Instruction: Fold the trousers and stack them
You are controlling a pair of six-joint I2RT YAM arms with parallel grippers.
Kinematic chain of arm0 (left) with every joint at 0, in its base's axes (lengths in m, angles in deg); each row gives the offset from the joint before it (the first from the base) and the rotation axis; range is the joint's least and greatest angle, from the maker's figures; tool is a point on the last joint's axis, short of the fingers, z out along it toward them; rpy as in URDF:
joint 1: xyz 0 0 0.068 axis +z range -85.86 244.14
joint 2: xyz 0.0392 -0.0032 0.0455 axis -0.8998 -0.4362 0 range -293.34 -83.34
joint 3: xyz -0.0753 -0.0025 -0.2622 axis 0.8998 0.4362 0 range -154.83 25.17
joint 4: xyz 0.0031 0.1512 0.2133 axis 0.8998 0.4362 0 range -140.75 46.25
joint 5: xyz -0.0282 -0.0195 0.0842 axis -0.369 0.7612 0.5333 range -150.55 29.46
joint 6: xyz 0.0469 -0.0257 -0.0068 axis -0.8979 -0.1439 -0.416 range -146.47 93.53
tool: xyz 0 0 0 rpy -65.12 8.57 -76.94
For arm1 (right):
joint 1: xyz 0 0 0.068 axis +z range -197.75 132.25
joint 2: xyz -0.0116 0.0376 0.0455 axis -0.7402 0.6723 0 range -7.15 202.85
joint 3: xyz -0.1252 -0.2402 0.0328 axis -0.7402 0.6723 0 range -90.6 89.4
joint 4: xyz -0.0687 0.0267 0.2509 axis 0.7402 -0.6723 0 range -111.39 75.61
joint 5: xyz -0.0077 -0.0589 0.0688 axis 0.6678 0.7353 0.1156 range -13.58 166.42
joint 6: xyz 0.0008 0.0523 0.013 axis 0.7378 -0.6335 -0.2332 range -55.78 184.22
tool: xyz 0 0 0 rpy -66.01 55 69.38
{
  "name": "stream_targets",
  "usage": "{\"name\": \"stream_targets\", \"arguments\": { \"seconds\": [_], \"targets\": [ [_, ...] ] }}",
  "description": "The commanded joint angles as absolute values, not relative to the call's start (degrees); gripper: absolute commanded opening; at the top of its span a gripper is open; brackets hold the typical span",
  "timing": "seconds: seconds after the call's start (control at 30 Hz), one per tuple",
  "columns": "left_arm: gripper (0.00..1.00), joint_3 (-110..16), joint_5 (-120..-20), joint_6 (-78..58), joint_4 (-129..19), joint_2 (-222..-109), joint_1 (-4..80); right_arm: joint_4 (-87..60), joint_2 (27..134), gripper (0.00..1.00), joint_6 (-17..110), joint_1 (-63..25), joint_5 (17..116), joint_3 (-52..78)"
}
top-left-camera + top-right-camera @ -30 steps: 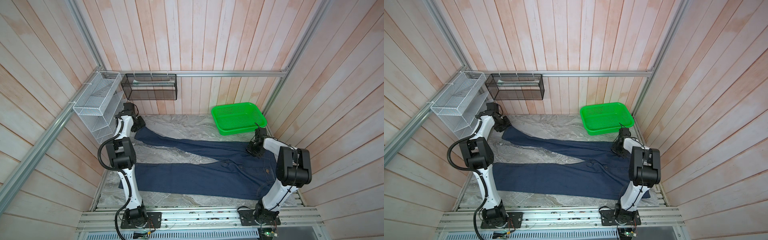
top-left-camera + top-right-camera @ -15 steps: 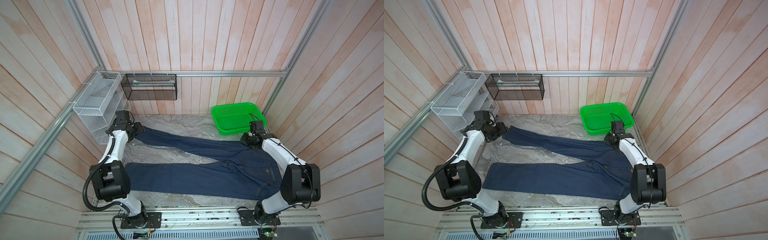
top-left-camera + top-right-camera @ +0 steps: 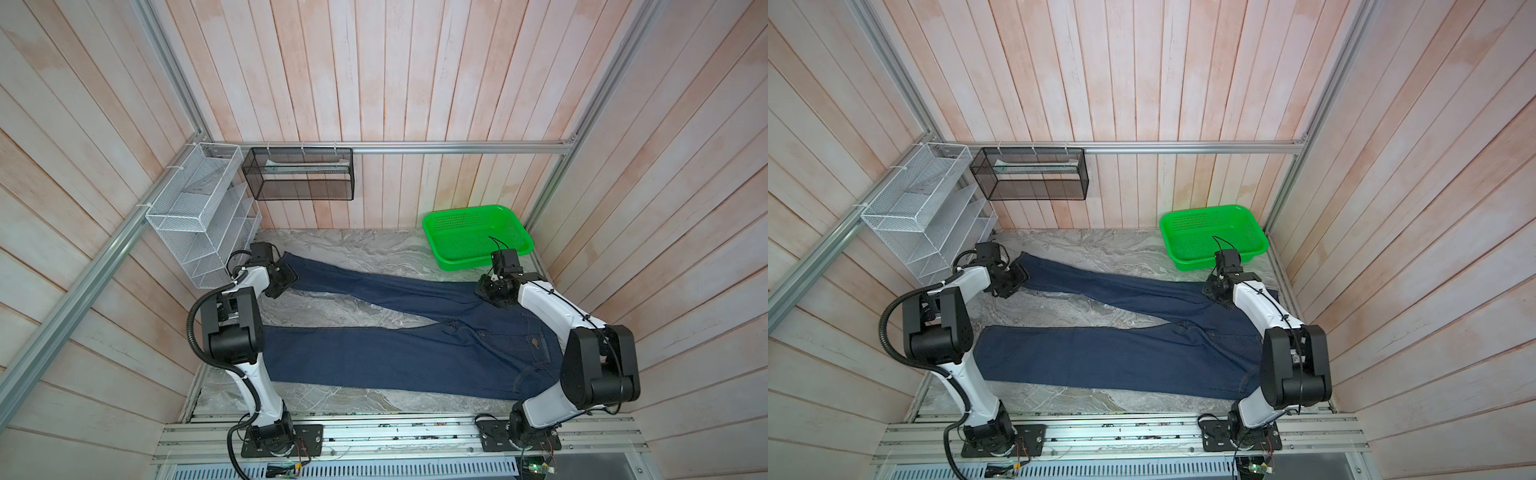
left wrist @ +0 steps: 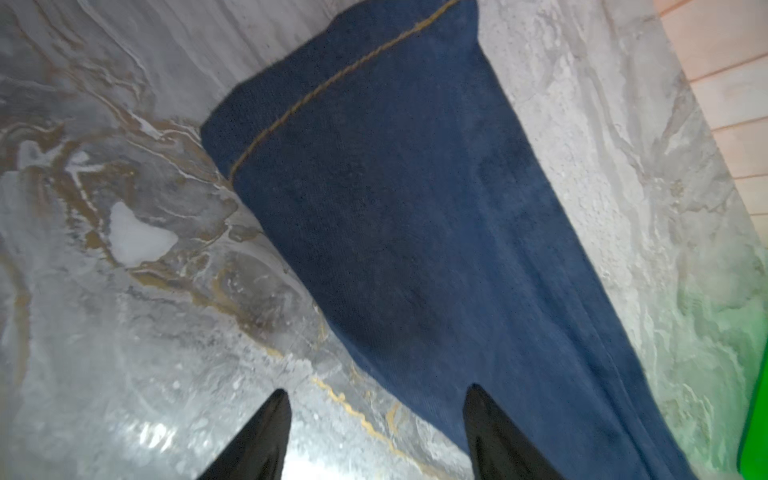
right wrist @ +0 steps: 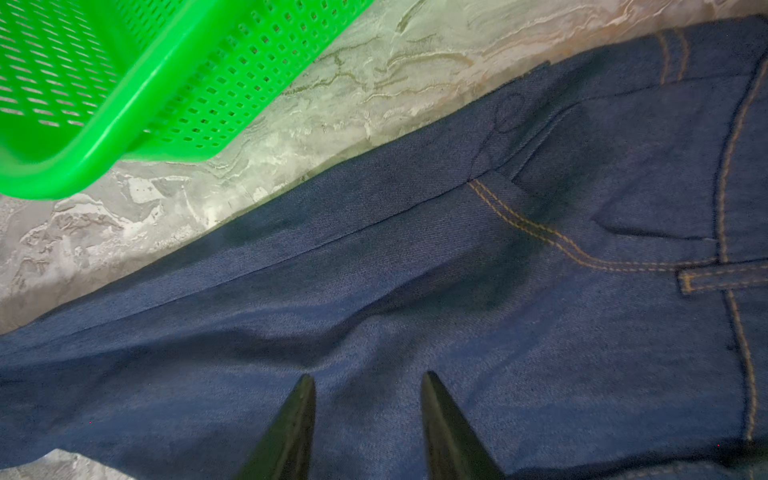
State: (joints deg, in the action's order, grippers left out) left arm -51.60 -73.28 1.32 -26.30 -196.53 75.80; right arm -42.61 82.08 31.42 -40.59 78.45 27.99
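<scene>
Robot lab test booth: plank walls, aluminium frame, marble-look tabletop, arm bases bolted to slotted rail.

No text, label or number can be read in any view. The trousers carry a small brown waistband patch — too small to make out.

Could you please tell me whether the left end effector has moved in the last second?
Yes: the left end effector moved forward, away from the back wall.

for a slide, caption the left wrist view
left gripper open at the edge of the trousers near one hem, on a marbled table
</scene>
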Motion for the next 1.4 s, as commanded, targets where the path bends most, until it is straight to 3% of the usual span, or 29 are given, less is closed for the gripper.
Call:
{"name": "stream_targets", "arguments": {
  "seconds": [0.0,0.07,0.2,0.23,0.5,0.8,0.87,0.97,1.1,1.23,1.37],
  "targets": [
    [0.55,-53.48,-72.25,2.85,-26.56,-199.89,76.33,-42.69,82.78,0.43,31.52,-40.37,79.01,28.31],
    [0.41,-54.88,-71.69,2.54,-25.78,-201.23,76.34,-42.77,83.16,0.43,31.61,-40.45,79.30,28.27],
    [0.02,-55.59,-70.35,1.55,-24.12,-198.36,76.31,-42.78,83.64,0.42,31.87,-40.98,79.38,29.01],
    [0.00,-55.51,-69.99,1.17,-23.26,-196.39,76.24,-42.73,83.62,0.42,31.87,-41.04,79.33,29.09],
    [0.00,-58.84,-61.20,-4.61,-7.36,-177.92,73.17,-43.21,82.51,0.42,31.70,-41.34,79.35,29.36],
    [0.12,-60.55,-55.40,-6.39,-3.06,-184.33,71.21,-43.33,81.89,0.42,31.76,-41.34,79.28,29.84],
    [0.21,-59.26,-53.97,-6.59,-3.09,-184.55,71.34,-43.44,81.92,0.42,32.04,-41.41,79.59,30.09],
    [0.46,-56.88,-51.57,-6.97,-3.11,-182.64,71.34,-44.00,82.70,0.42,32.53,-42.13,79.94,30.23],
    [0.59,-54.75,-50.40,-7.30,-3.15,-177.69,71.52,-43.59,83.70,0.42,32.71,-43.63,79.95,29.79],
    [0.61,-53.98,-54.19,-8.04,-6.26,-176.60,71.52,-42.66,86.15,0.43,33.28,-44.85,79.35,27.65],
    [0.47,-55.25,-60.74,-8.14,-8.57,-182.98,71.43,-41.27,90.38,0.43,33.71,-46.86,77.85,24.55]
  ]
}}
